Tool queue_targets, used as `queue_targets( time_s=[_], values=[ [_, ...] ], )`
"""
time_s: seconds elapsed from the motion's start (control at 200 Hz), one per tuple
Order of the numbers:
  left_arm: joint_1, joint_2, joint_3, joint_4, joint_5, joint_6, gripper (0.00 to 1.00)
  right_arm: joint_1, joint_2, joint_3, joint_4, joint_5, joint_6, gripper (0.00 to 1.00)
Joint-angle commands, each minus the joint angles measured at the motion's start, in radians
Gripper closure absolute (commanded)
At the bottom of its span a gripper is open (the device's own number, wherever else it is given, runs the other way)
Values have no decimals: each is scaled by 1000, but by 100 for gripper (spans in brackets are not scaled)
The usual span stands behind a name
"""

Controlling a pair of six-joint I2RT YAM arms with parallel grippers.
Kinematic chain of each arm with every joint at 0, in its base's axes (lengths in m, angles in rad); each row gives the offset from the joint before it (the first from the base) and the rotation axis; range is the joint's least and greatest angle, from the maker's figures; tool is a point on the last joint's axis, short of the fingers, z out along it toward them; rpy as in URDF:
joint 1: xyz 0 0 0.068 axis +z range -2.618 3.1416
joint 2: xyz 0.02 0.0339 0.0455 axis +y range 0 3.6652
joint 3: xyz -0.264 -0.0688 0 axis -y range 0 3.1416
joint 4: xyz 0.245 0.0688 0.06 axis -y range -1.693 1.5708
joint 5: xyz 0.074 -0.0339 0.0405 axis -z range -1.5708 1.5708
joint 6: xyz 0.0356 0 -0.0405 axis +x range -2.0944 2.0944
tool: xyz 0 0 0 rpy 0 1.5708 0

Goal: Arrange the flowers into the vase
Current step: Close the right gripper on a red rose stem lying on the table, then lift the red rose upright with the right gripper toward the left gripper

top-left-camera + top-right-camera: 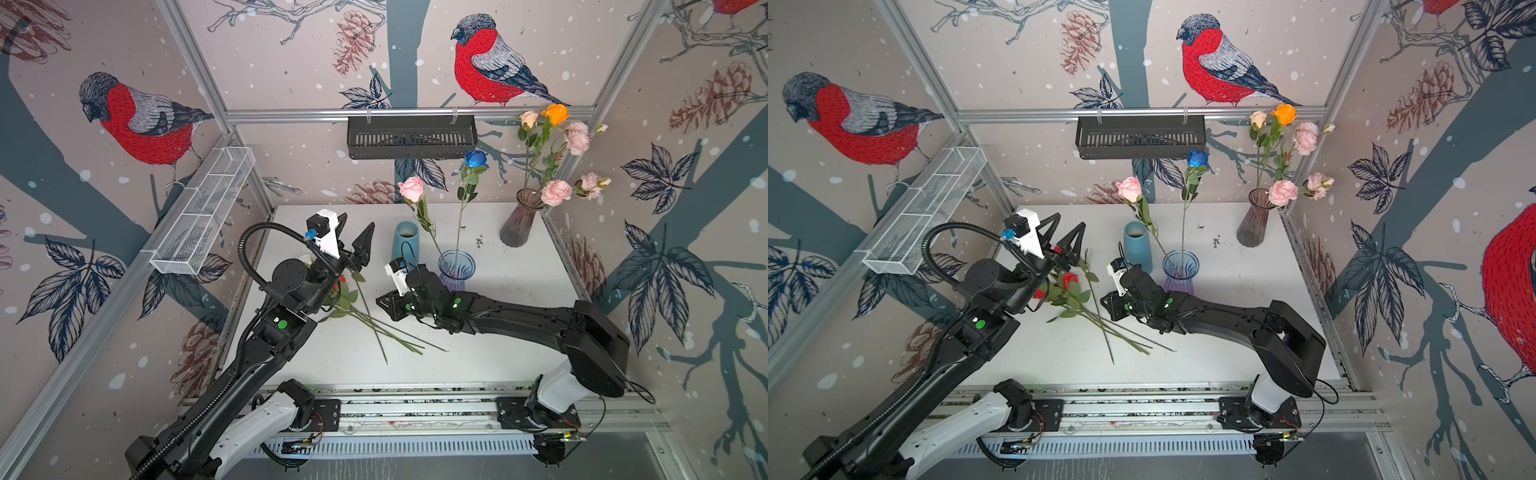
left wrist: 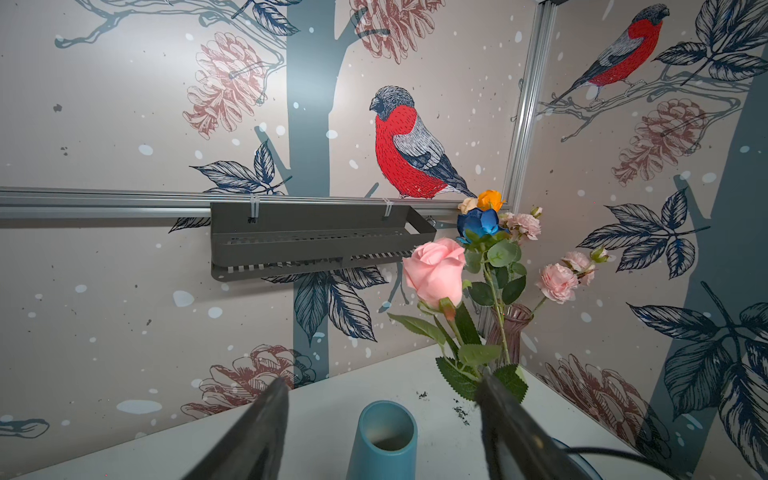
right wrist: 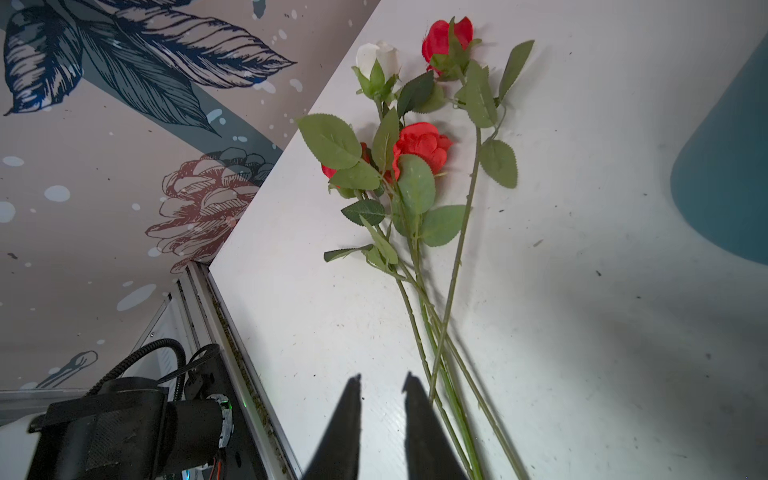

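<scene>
Several loose flowers lie on the white table, left of centre: red roses and a white rose, with their green stems crossing. A clear blue-tinted vase holds a pink rose and a blue rose. My right gripper is low over the table beside the stem ends, jaws a little apart with nothing between them. My left gripper is raised above the flower heads, open and empty.
A blue ceramic vase stands just left of the glass one. A smoky vase with orange, cream and pink flowers fills the back right corner. A black basket hangs on the rear rail and a wire basket on the left wall.
</scene>
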State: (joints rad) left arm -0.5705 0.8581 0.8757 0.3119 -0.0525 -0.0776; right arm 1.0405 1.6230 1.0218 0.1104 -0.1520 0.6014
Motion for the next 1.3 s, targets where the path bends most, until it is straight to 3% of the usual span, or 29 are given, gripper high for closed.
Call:
queue_targets(
  time_s=[0.0, 0.265, 1.026, 1.221, 1.296],
  values=[
    [3, 2, 6, 37, 9, -6, 28, 37, 64, 28, -48, -27, -19, 69],
    [3, 9, 6, 34, 2, -1, 28, 105, 285, 153, -122, 6, 18, 70],
    [4, 17, 6, 34, 6, 0, 28, 122, 309, 95, -150, 79, 49, 72],
    [4, 18, 6, 33, 6, 1, 28, 130, 334, 119, -158, 78, 42, 81],
    [4, 18, 6, 32, 4, 2, 28, 131, 326, 120, -153, 77, 35, 92]
  ],
)
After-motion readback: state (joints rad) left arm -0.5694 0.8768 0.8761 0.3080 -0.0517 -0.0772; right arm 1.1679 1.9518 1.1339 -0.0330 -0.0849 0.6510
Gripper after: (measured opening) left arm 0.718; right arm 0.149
